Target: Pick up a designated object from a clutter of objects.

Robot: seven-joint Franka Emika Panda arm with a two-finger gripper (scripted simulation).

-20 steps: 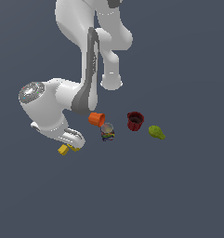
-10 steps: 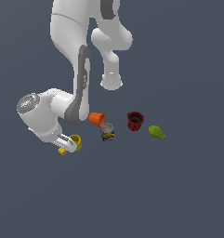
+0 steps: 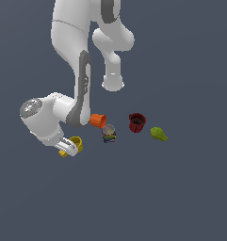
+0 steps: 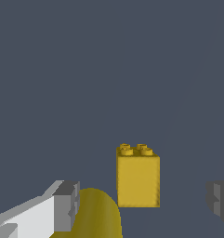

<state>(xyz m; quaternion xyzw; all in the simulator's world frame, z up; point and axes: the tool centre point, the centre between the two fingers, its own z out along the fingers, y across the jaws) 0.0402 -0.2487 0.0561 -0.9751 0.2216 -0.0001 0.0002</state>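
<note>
The tiny yellow block (image 3: 63, 153) lies at the exterior view's left end of the clutter, right beside the round yellow cup (image 3: 77, 143). In the wrist view the block (image 4: 137, 176) stands upright with studs on top, between my two fingertips but apart from both. The yellow cup (image 4: 94, 217) sits close to one finger (image 4: 66, 205). My gripper (image 3: 68, 147) is low over the block, open and empty; in the wrist view the gripper (image 4: 143, 202) has wide-spread jaws.
An orange cup (image 3: 98, 120) lies on its side beside a multicoloured can (image 3: 109, 133). A dark red cup (image 3: 136, 122) and a green pear-shaped thing (image 3: 158, 134) stand further to the exterior view's right. The arm's links rise above the orange cup.
The wrist and hand have sunk lower and a little toward the exterior view's left, closing on the block. The block and the other items have not moved.
</note>
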